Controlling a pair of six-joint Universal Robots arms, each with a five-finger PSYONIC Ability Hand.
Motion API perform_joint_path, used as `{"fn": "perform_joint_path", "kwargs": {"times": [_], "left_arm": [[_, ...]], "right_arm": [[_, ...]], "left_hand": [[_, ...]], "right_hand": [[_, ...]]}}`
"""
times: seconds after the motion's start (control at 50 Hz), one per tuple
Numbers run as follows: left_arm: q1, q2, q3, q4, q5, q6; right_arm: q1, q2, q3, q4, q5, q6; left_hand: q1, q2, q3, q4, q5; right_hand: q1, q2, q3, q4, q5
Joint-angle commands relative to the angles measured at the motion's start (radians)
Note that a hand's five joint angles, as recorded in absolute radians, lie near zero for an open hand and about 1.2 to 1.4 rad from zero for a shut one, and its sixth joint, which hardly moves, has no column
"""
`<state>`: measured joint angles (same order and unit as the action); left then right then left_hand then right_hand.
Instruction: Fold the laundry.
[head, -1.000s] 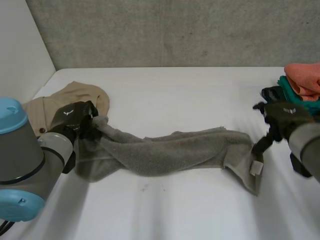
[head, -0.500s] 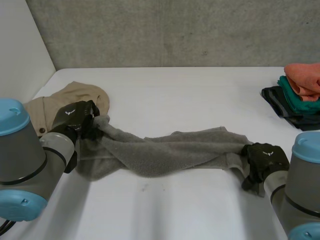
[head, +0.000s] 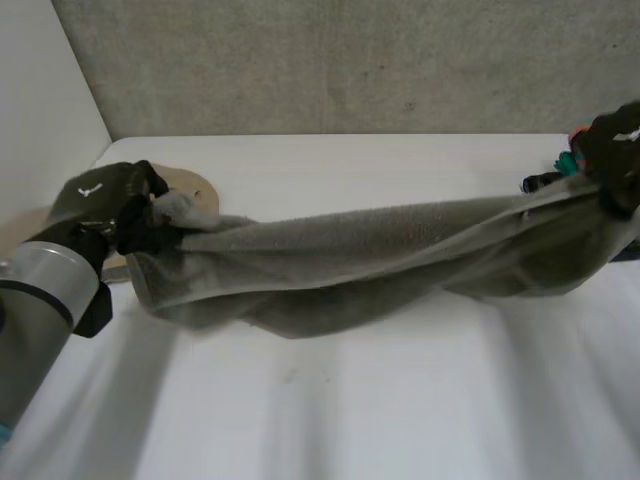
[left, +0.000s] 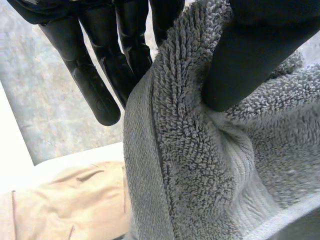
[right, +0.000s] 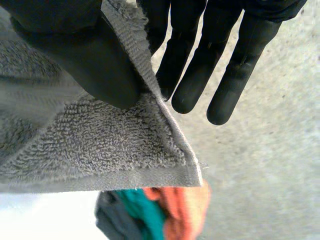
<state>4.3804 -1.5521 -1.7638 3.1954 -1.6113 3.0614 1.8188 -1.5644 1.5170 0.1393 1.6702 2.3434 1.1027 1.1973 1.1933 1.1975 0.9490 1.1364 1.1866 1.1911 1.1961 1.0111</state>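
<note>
A grey towel (head: 350, 260) hangs stretched in the air between my two hands, sagging in the middle above the white table (head: 350, 400). My left hand (head: 105, 205) holds its left end. In the left wrist view the thumb (left: 250, 55) pinches the towel (left: 200, 165) against the fingers (left: 95, 75). My right hand (head: 615, 150) is raised at the far right and holds the other end. In the right wrist view its thumb (right: 85, 55) pinches a corner of the towel (right: 100, 145) against the fingers (right: 200, 60).
A beige garment (head: 195, 195) lies on the table behind my left hand, also seen under the towel (left: 65, 205). A stack of folded clothes, orange, teal and dark (right: 155, 215), sits at the table's right edge below my right hand. A grey wall (head: 350, 60) backs the table.
My right hand came down onto the towel's right end, shut on it and lifted it up to the right. The left hand rose too, so the towel left the table and stretched out.
</note>
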Motion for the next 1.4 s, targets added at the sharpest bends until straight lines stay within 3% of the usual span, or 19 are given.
{"fn": "perform_joint_path", "kwargs": {"times": [0.02, 0.14, 0.3, 0.38, 0.44, 0.56, 0.6, 0.8, 0.92, 1.02, 1.18, 1.32, 1.36, 1.4], "left_arm": [[0.004, -0.02, -0.009, -0.009, 0.001, 0.014], [-0.007, -0.239, 0.038, -0.003, -0.003, 0.098], [-0.053, -0.512, 0.364, -0.011, -0.038, 0.189], [-0.059, -0.549, 0.584, -0.006, -0.064, 0.198], [-0.059, -0.543, 0.742, 0.008, -0.07, 0.194], [-0.055, -0.416, 0.854, 0.112, -0.072, 0.188], [-0.051, -0.373, 0.848, 0.155, -0.078, 0.188], [-0.055, -0.299, 0.565, 0.081, -0.076, 0.171], [-0.042, -0.31, 0.333, 0.072, -0.073, 0.123], [-0.044, -0.462, 0.268, 0.07, -0.076, 0.114], [-0.044, -0.664, 0.336, 0.057, -0.081, 0.115], [-0.042, -0.68, 0.395, 0.067, -0.075, 0.126], [-0.047, -0.672, 0.392, 0.066, -0.073, 0.134], [-0.05, -0.665, 0.382, 0.064, -0.072, 0.138]], "right_arm": [[-0.004, 0.041, -0.109, 0.232, -0.087, -0.036], [-0.009, 0.271, -0.124, 0.287, -0.217, -0.14], [0.007, 0.481, -0.308, 0.255, -0.227, -0.19], [0.005, 0.537, -0.484, 0.107, -0.222, -0.103], [0.004, 0.532, -0.58, -0.094, -0.218, 0.022], [-0.001, 0.419, -0.539, -0.539, -0.202, 0.189], [0.005, 0.39, -0.503, -0.585, -0.208, 0.198], [-0.012, 0.322, -0.243, -0.422, -0.351, 0.203], [-0.019, 0.305, -0.106, -0.267, -0.375, 0.201], [-0.021, 0.409, 0.011, -0.216, -0.38, 0.18], [-0.026, 0.529, 0.046, -0.214, -0.365, 0.125], [-0.03, 0.523, 0.049, -0.214, -0.363, 0.126], [-0.036, 0.521, 0.049, -0.214, -0.365, 0.135], [-0.042, 0.521, 0.054, -0.216, -0.365, 0.137]], "left_hand": [[0.294, 0.199, 0.203, 0.199, 0.273], [0.294, 0.199, 0.203, 0.199, 0.273], [0.294, 0.199, 0.203, 0.199, 0.273], [0.294, 0.199, 0.203, 0.199, 0.273], [0.294, 0.199, 0.203, 0.199, 0.273], [0.294, 0.199, 0.203, 0.199, 0.273], [0.294, 0.199, 0.203, 0.199, 0.273], [0.294, 0.199, 0.203, 0.199, 0.273], [0.294, 0.199, 0.203, 0.199, 0.273], [0.294, 0.199, 0.203, 0.199, 0.273], [0.294, 0.199, 0.203, 0.199, 0.273], [-0.304, -0.399, -0.395, -0.399, -0.325], [-0.599, -0.694, -0.69, -0.694, -0.62], [-0.66, -0.755, -0.751, -0.755, -0.681]], "right_hand": [[0.26, 0.21, 0.205, 0.2, 0.211], [0.26, 0.21, 0.205, 0.2, 0.211], [0.26, 0.21, 0.205, 0.2, 0.211], [0.26, 0.21, 0.205, 0.2, 0.211], [0.26, 0.21, 0.205, 0.2, 0.211], [0.26, 0.21, 0.205, 0.2, 0.211], [0.26, 0.21, 0.205, 0.2, 0.211], [0.26, 0.21, 0.205, 0.2, 0.211], [0.26, 0.21, 0.205, 0.2, 0.211], [0.26, 0.21, 0.205, 0.2, 0.211], [0.26, 0.21, 0.205, 0.2, 0.211], [0.26, 0.21, 0.205, 0.2, 0.211], [0.26, 0.21, 0.205, 0.2, 0.211], [0.26, 0.21, 0.205, 0.2, 0.211]]}}
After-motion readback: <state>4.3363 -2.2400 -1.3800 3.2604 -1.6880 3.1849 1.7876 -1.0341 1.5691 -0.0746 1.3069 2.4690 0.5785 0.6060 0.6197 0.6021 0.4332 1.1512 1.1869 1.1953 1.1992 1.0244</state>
